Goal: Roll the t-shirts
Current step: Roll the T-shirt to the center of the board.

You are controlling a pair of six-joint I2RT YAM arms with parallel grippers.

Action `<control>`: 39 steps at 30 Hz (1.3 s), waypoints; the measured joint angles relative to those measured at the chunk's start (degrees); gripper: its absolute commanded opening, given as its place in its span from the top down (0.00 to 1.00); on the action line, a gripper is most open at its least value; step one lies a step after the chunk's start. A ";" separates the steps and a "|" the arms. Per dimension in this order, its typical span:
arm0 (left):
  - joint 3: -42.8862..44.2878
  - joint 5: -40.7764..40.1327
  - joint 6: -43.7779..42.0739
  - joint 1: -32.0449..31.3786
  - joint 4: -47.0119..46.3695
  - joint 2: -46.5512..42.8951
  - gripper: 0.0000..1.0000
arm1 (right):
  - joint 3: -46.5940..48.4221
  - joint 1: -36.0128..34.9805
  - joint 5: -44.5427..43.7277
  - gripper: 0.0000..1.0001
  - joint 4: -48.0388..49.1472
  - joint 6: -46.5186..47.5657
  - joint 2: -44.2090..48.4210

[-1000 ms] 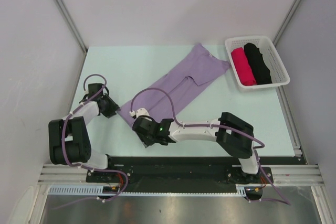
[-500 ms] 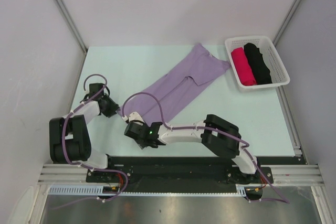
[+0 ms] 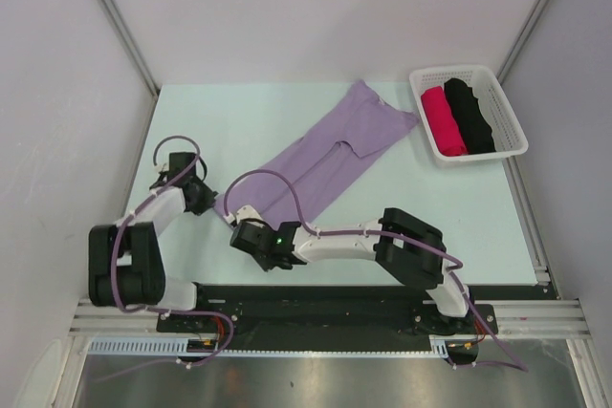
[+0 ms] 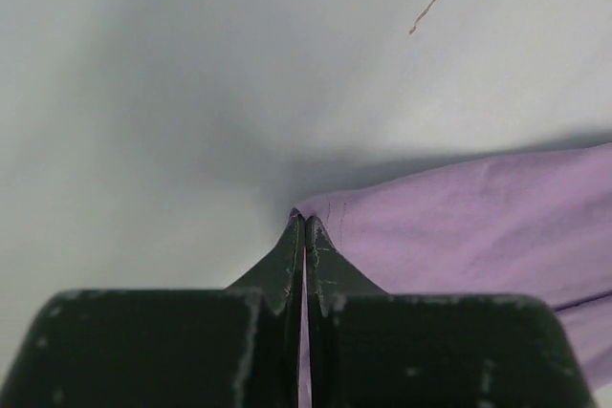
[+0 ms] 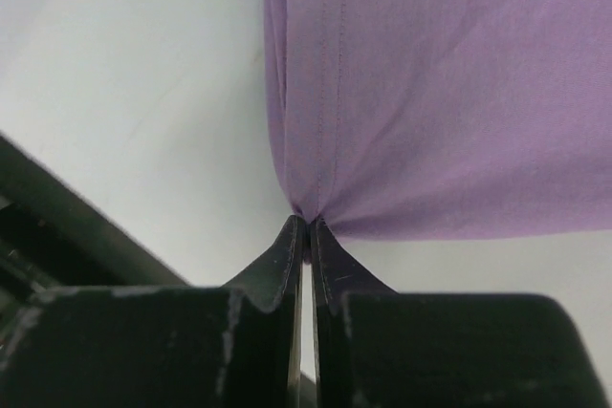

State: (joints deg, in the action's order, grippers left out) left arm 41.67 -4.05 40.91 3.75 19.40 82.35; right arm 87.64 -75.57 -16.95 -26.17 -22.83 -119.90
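Top view: left gripper point(image 3: 203, 200) is clamped on the lower-left hem corner of the plain lavender-purple short-sleeved cloth t-shirt point(image 3: 325, 155). Right gripper point(image 3: 241, 219) is clamped on the same hem, just to the right. The two are close together, left of centre and low in the frame.

The t-shirt lies flat as a long folded strip, running diagonally up to the right. Its top end is just beside the white plastic lattice basket point(image 3: 510, 112) at upper right; I can't tell if they touch. The basket holds a pink rolled cloth point(image 3: 443, 119) and a black rolled cloth point(image 3: 470, 114) side by side.

The pale green table point(image 3: 220, 117) has open surface at upper left and at lower right. Grey walls close off the left, right and far edges.

Left wrist view: the left gripper point(image 4: 304, 224) tips are pressed together at the t-shirt point(image 4: 478, 222) corner. It looks like cloth is pinched, but the bite is tiny. The fabric runs off the right edge, with bare table point(image 4: 191, 93) above and to the left. A short brown thread or scratch point(image 4: 430, 7) sits at upper right.

Right wrist view: the right gripper point(image 5: 306, 224) tips are together, and the t-shirt point(image 5: 440, 93) hem puckers into them. A stitched seam runs straight up the frame. There is table point(image 5: 143, 83) at left and a black rail point(image 5: 57, 222) at lower left.
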 measured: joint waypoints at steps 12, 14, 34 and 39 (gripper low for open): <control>-9.49 -6.29 2.73 -0.35 2.43 -16.74 1.00 | -0.55 -1.57 7.87 0.98 -0.20 0.42 2.58; -10.05 -6.34 2.75 -0.61 2.45 -16.70 1.00 | -0.55 -1.27 8.70 0.98 -0.42 0.39 2.58; 9.44 -9.29 7.85 -14.99 6.05 0.31 1.00 | -3.58 10.23 13.40 1.00 -0.98 -1.31 7.43; 14.36 -9.44 8.15 -15.91 7.04 7.06 1.00 | -5.40 12.07 12.94 1.00 -0.87 -2.23 7.45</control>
State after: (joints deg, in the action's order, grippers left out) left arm 56.03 -13.50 49.06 -12.16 26.44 89.41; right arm 82.24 -63.51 -4.01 -27.05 -25.06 -112.44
